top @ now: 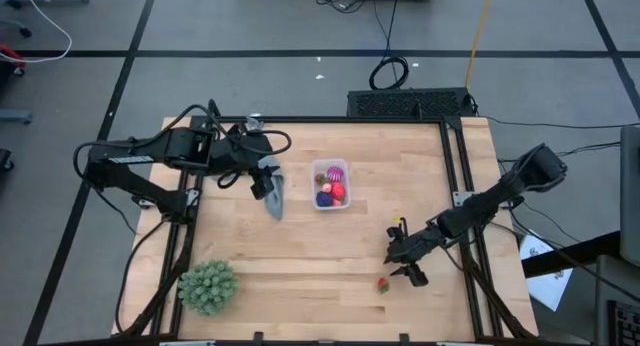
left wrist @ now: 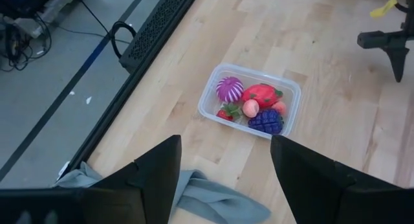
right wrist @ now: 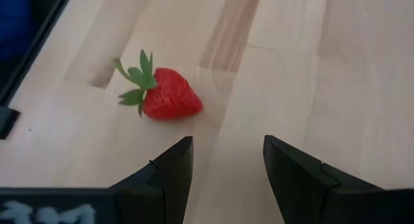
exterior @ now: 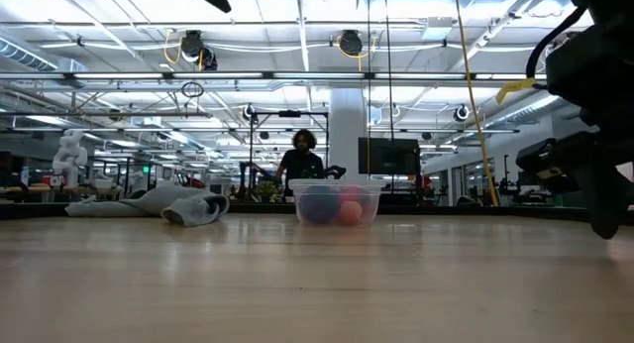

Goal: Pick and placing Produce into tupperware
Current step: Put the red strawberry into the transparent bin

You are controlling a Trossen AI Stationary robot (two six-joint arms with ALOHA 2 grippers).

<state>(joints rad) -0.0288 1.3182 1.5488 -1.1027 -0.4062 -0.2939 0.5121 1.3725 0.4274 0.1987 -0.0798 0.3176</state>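
red strawberry point(right wrist: 169, 94) loose on wood near right gripper point(right wrist: 226, 169), fingers spread; pick pending, needing descent and clamp before carrying to distant tupperware point(top: 330, 183); left gripper point(left wrist: 223, 169) idle, parted.

Blurred white lettering on the right gripper; no other legible text, labels or numbers anywhere.

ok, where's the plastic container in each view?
High view: the plastic container sits just right of centre on the table, right of the grey cloth.
Low view: container at centre, on the far side of the table.
Left wrist view: container at centre, beyond the open left hand.
Right wrist view: not in it.
Shared landmark: the grey cloth beside it.
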